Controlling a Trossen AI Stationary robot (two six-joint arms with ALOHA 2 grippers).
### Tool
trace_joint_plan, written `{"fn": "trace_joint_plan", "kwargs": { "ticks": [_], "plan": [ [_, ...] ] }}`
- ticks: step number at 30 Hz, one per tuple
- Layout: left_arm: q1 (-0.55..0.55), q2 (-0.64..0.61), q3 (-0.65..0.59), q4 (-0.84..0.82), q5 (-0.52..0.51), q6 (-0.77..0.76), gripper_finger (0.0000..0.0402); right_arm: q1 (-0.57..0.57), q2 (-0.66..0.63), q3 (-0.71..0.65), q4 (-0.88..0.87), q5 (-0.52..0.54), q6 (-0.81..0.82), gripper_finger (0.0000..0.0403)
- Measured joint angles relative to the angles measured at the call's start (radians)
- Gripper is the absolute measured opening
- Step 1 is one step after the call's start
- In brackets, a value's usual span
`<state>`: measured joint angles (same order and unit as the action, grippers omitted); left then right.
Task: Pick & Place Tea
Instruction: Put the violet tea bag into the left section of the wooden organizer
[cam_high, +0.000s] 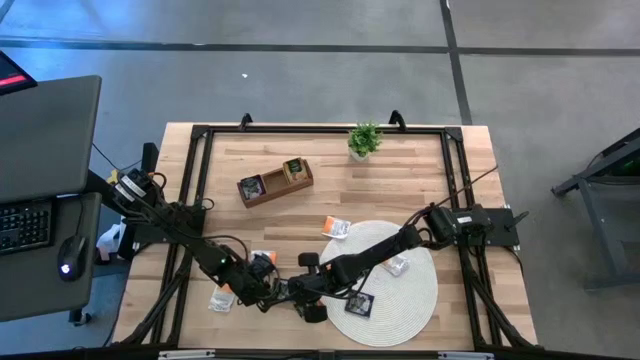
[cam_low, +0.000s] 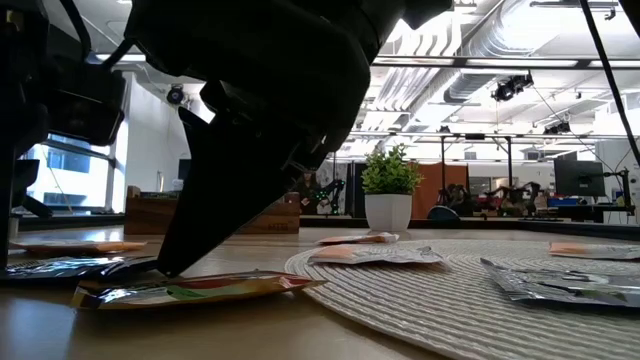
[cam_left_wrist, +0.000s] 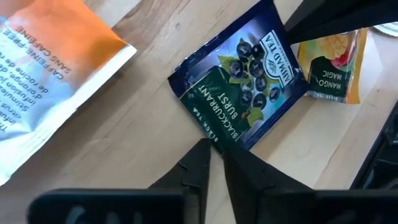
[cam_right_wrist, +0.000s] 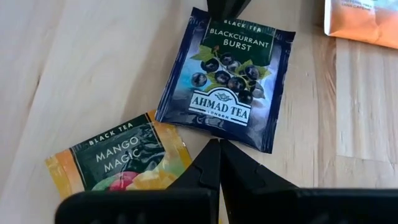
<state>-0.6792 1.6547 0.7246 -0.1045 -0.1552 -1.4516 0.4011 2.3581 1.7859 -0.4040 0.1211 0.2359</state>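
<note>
A dark blue blackcurrant tea sachet (cam_right_wrist: 227, 81) lies flat on the wooden table, left of the round mat (cam_high: 400, 300). It also shows in the left wrist view (cam_left_wrist: 242, 87). My left gripper (cam_left_wrist: 214, 148) is slightly open, its tips at the sachet's one short edge. My right gripper (cam_right_wrist: 217, 144) is shut, its tips at the opposite edge. A mango sachet (cam_right_wrist: 121, 158) lies flat beside it. An orange-and-white sachet (cam_left_wrist: 50, 74) lies a little farther off. In the high view both grippers (cam_high: 283, 290) meet near the table's near edge. My left gripper's slightly open fingertips meet the blackcurrant sachet's edge at its "Black Tea" end (cam_left_wrist: 210, 132), slanting down from the table's left; whether they press it I cannot tell. My right gripper's shut fingertips stand at the opposite edge (cam_right_wrist: 219, 132), slanting down from the right; whether they touch I cannot tell. The sachet lies flat.
Several more sachets lie on the mat (cam_high: 360, 305) and at its far edge (cam_high: 335, 228); others lie near the left arm (cam_high: 222, 298). A brown wooden tray (cam_high: 275, 182) and a small potted plant (cam_high: 364, 140) stand toward the far edge.
</note>
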Motion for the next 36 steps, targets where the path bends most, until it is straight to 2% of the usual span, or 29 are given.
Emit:
{"fn": "trace_joint_plan", "kwargs": {
  "ticks": [9, 14, 21, 36],
  "plan": [
    [-0.001, 0.000, -0.001, 0.060, -0.012, 0.000, 0.0171, 0.006, -0.001, 0.000, -0.003, -0.001, -0.012, 0.0000],
    [-0.002, 0.000, 0.000, 0.070, -0.090, -0.072, 0.0198, 0.008, -0.001, -0.001, 0.014, 0.011, -0.011, 0.0000],
    [-0.002, 0.001, -0.002, 0.087, -0.116, -0.074, 0.0177, 0.009, 0.018, -0.002, 0.103, 0.007, -0.011, 0.0000],
    [-0.001, 0.001, 0.000, 0.029, -0.118, -0.037, 0.0077, 0.001, 0.033, 0.002, 0.093, -0.026, 0.007, 0.0000]
  ]
}}
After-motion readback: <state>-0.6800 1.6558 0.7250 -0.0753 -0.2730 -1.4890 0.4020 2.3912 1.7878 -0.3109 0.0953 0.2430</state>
